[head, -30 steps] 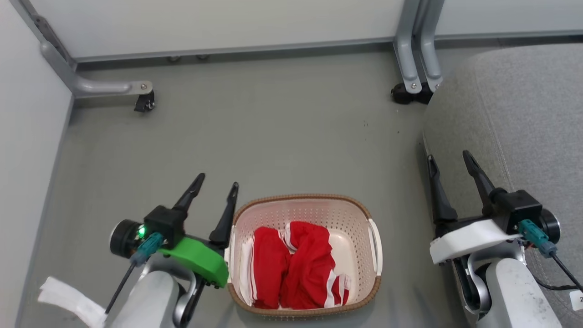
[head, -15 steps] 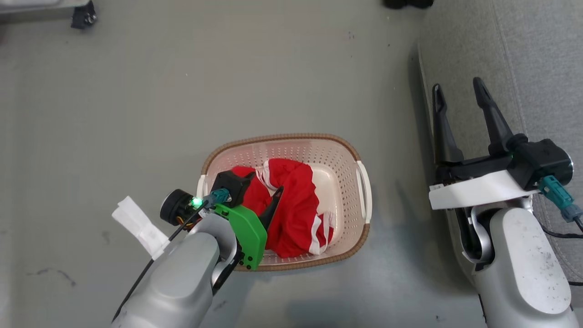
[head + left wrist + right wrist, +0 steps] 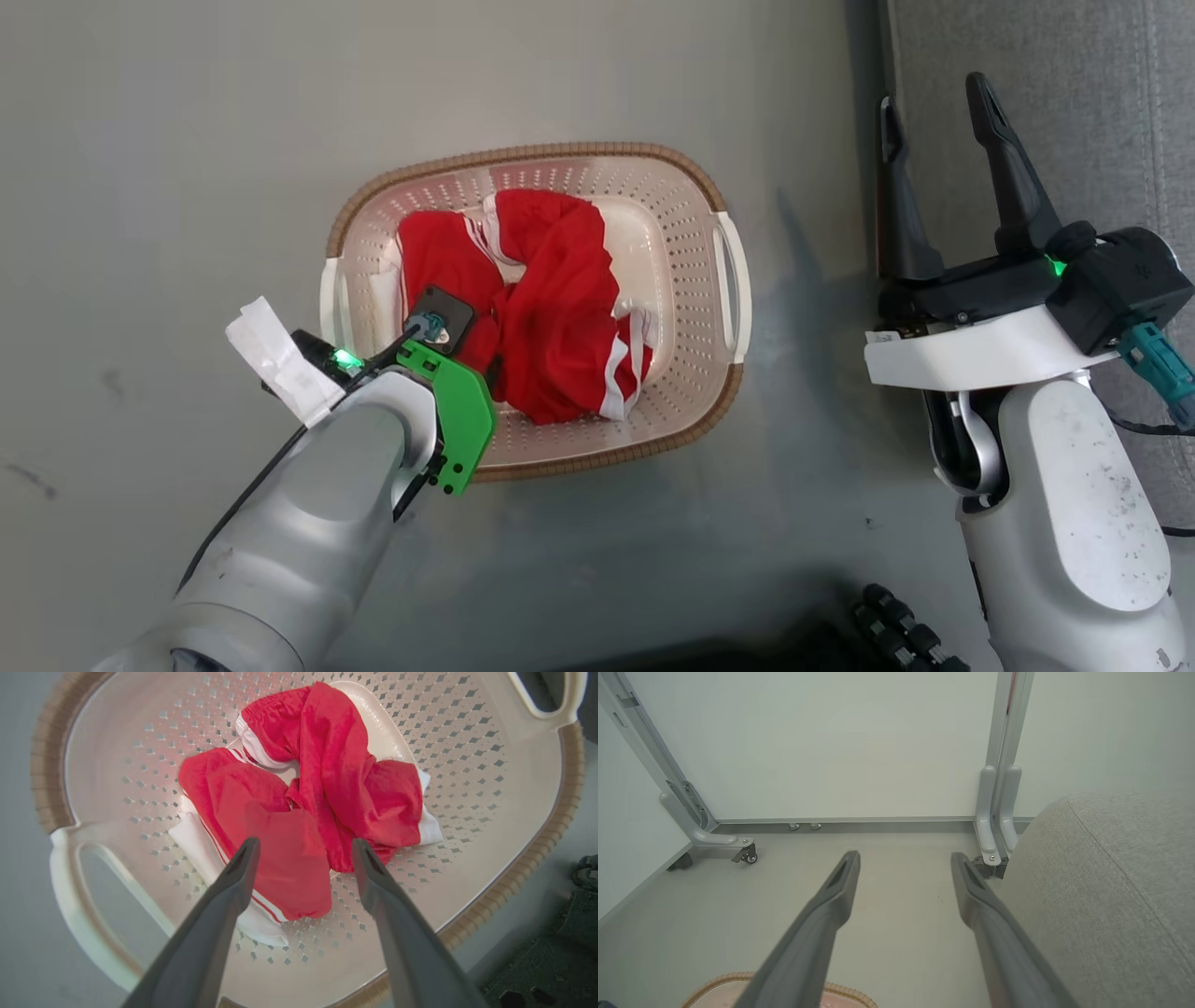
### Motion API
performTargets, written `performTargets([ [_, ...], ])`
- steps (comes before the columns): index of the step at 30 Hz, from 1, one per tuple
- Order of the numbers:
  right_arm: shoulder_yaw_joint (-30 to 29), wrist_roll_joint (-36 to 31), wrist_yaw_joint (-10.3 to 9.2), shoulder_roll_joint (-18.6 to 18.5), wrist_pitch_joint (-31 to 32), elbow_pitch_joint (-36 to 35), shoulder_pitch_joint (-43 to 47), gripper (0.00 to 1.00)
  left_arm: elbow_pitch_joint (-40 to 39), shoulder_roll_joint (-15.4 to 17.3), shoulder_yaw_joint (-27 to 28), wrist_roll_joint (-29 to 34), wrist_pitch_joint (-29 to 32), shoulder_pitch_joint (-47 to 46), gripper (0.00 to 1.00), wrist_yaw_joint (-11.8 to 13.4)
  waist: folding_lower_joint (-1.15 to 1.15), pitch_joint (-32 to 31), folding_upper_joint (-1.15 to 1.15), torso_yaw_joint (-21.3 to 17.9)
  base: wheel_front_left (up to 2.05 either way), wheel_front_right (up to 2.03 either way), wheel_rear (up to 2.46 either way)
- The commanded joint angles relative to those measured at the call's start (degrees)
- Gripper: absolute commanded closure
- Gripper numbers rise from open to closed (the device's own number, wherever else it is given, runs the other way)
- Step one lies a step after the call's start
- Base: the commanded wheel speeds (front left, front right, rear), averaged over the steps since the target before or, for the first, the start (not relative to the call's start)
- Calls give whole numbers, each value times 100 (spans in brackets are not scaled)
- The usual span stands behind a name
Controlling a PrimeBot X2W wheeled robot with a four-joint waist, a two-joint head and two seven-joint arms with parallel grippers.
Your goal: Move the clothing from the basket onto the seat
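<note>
Reaching for the clothing (image 3: 322,788): left gripper (image 3: 304,843) poised inside the basket (image 3: 523,154)

Location: both red pieces lie crumpled and intertwined on the basket bottom. The basket stands on the floor (image 3: 187,140). Nothing lies on the seat (image 3: 1074,93) yet.

Handling, as judged: light, limp, thin fabric. It should bunch easily and drape when lifted, and one piece may drag the other along. A raised fold in the middle of the nearer piece looks like the soundest hold. The flat white trim lying against the plastic looks the poorest.

Left arm: the forearm crosses the near rim with the wrist pitched steeply downward. The fingers are spread, straddling the nearer red fold, with nothing clamped between them. Contact with the cloth cannot be confirmed.

Right gripper (image 3: 934,93): spread and empty, pointing forward along the seat's edge, well apart from the basket.
</note>
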Motion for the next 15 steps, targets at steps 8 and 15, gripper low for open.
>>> performTargets([
  [8,148,215,0,0,-42,-32,-233,0,419,194,-155,-269,232,-465,0,-19,-1,974,0,-431,0,0,0],
  [15,274,428,0,3,-41,-184,-259,0,605,247,-120,-392,397,-676,0,-25,-1,1255,0,-677,0,0,0],
])
